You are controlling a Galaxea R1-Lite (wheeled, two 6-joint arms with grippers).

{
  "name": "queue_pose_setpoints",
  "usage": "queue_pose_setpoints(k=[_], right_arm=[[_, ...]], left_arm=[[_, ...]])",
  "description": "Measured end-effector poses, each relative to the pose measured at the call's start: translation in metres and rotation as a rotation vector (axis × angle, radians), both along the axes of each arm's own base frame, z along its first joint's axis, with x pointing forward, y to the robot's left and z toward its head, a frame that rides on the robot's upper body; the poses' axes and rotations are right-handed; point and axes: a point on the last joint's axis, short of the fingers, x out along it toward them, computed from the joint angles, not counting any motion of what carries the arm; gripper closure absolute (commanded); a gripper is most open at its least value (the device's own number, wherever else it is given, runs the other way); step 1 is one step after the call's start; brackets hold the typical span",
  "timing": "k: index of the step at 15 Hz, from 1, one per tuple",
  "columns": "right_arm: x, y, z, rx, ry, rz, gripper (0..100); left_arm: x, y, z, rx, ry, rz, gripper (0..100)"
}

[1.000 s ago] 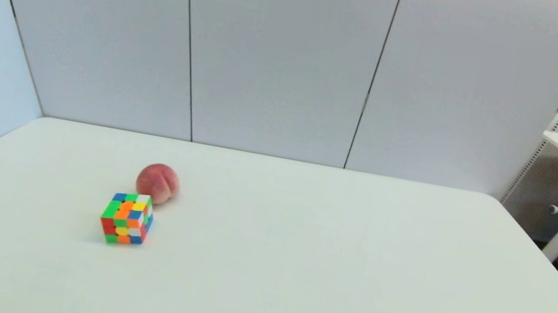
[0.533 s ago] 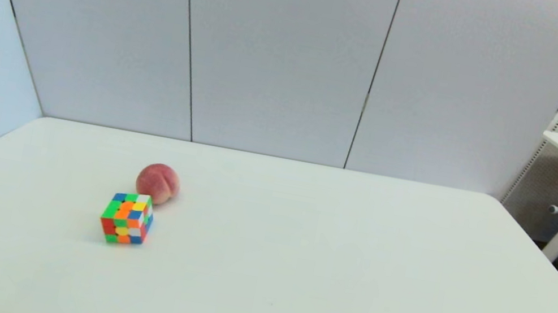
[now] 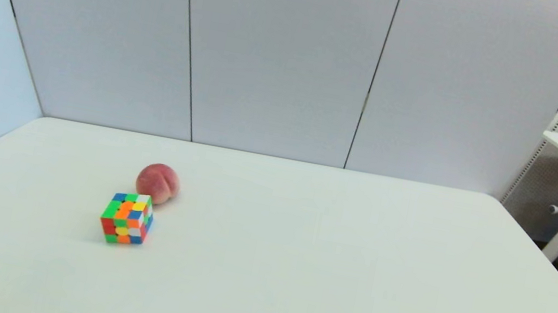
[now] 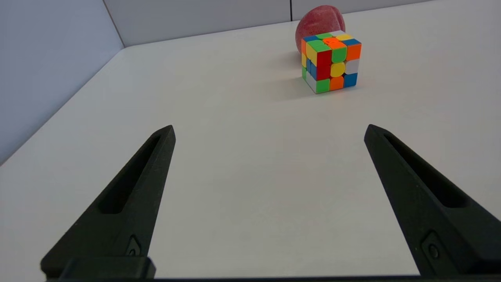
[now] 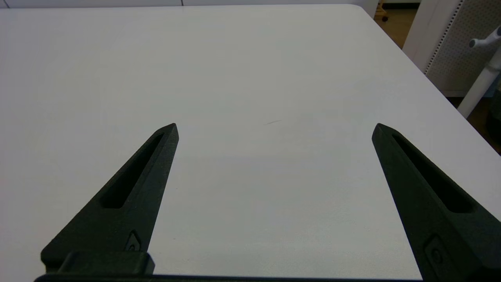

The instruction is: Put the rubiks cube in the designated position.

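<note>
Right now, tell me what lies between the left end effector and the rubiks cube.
Nothing: the left wrist view shows only bare white table between the open left end effector and the rubiks cube. The peach sits beyond the cube.

Bare table surrounds the rubiks cube except behind, where the peach crowds it.

In the head view's left half, the rubiks cube sat on the table, with the peach just behind it, slightly to the right.
</note>
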Motion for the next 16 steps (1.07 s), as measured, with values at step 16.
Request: queue_pose_setpoints(k=[16], right_arm=[[0.0000, 0.0000, 0.0000, -0.003, 0.000, 0.000, 0]], left_arm=[[0.0001, 0.0016, -0.0008, -0.215, 0.010, 0.068, 0]])
